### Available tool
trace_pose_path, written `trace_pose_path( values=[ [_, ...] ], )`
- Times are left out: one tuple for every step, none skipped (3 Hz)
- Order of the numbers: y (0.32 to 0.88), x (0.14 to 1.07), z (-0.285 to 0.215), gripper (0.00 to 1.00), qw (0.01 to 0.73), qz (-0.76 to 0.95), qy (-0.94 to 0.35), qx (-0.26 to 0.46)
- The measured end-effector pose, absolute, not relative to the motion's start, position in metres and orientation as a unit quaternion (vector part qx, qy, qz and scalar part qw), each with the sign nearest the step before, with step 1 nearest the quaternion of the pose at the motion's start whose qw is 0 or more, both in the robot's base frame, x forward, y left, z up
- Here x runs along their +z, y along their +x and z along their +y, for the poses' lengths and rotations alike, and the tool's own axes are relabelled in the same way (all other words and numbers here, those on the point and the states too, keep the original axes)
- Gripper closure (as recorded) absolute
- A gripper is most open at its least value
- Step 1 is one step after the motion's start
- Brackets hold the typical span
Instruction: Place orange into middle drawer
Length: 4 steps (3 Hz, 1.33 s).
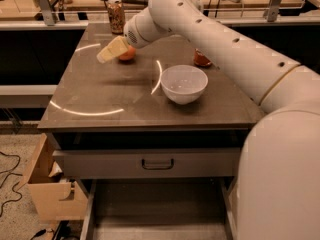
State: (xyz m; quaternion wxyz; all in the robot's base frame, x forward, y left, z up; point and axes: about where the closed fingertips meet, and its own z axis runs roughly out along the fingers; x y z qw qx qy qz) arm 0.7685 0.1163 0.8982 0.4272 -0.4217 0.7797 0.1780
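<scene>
Toward the far-left part of the table (100,91), at about ten o'clock from the white bowl (184,83), sits the orange (128,55), half hidden behind the gripper (114,50). The gripper hangs right by the fruit's near-left side, at its eight o'clock. It is open, but I cannot tell whether it touches the skin. I judge the orange fairly light and firm with a little give. Its skin is probably grippy enough, but it is round and ready to roll if I nudge it off centre. I would take it across its widest part with a gentle squeeze. Being a ball, it has no long axis and points no way that I can make out. The middle drawer (155,211) stands open at six o'clock, below the table's front edge and well apart from the fruit.
</scene>
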Motion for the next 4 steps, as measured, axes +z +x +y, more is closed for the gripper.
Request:
trace_pose_path(
  values=[
    [0.792,0.891,0.122,0.0,0.424,0.781,-0.415,0.194],
    [0.812,0.883,0.118,0.0,0.421,0.785,-0.41,0.198],
    [0.824,0.87,0.116,0.18,0.413,0.79,-0.404,0.204],
    [0.829,0.857,0.112,0.42,0.402,0.798,-0.398,0.208]
  ],
)
